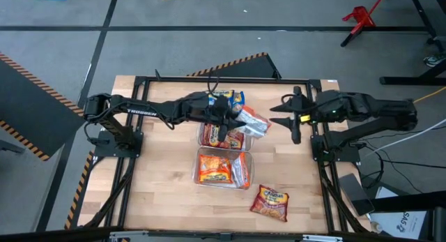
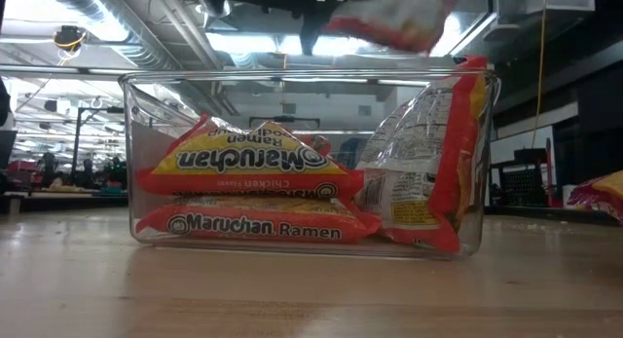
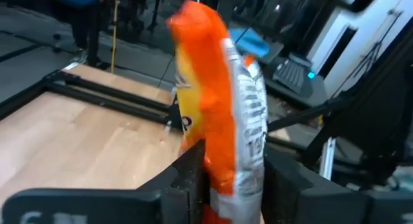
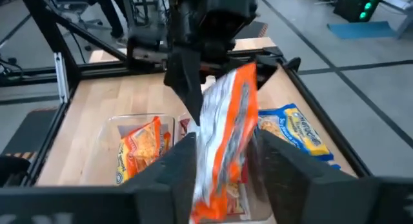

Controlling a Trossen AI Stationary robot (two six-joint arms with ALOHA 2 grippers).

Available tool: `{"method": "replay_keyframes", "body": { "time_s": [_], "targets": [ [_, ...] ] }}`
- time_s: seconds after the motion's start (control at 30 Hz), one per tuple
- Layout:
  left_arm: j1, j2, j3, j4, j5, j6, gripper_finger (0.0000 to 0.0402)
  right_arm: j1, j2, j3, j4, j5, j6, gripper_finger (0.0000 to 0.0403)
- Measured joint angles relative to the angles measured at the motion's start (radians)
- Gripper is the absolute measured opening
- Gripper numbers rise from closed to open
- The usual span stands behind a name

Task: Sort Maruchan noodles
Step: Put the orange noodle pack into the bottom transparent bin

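Observation:
My left gripper (image 1: 233, 120) is above the far clear bin (image 1: 206, 139), shut on an orange-and-silver Maruchan packet (image 1: 254, 122). The packet is up in the air; it also shows at the top of the low view (image 2: 389, 17). My right gripper (image 1: 277, 116) is open and points at the packet from the table's right. In the right wrist view its fingers (image 4: 177, 162) stand on either side of the packet's free end (image 4: 222, 153); I cannot tell whether they touch it. A blue-and-yellow packet (image 1: 235, 97) lies flat at the far side of the table. My left gripper pinches one end of the orange-and-silver packet (image 3: 222, 166) between its two fingers (image 3: 190, 172), which press on its two flat faces. The packet juts out beyond the fingertips toward my right gripper, lifted clear of the bins and the table.
The far bin holds red packets (image 1: 224, 137). The near clear bin (image 2: 131, 163) holds orange packets stacked flat (image 2: 253, 221) and one standing on edge against its right wall (image 2: 428, 172). One more packet (image 1: 270, 202) lies flat on the table at the near right.

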Motion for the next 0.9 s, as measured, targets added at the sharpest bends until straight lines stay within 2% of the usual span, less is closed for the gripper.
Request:
{"method": "replay_keyframes", "body": {
  "time_s": [0.17, 0.43, 0.6, 0.73, 0.9],
  "targets": [
    [-0.024, 0.000, 0.000, -0.092, 0.005, 0.054, 0.0085, 0.000, -0.059, 0.000, -0.055, 0.040, 0.059, 0.0176],
    [-0.097, -0.011, 0.000, -0.162, -0.051, 0.121, 0.0035, 0.000, -0.092, 0.000, -0.083, 0.062, 0.075, 0.0179],
    [-0.113, -0.010, 0.000, -0.184, -0.102, 0.137, 0.0007, 0.000, -0.079, -0.010, -0.111, 0.037, 0.069, 0.0179],
    [-0.114, -0.026, 0.000, -0.246, -0.030, 0.256, 0.0022, 0.000, -0.035, -0.058, -0.127, -0.015, 0.048, 0.0179],
    [-0.124, -0.097, 0.000, -0.367, 0.036, 0.358, 0.0079, 0.000, 0.057, -0.098, -0.128, -0.038, 0.023, 0.0179]
  ]
}}
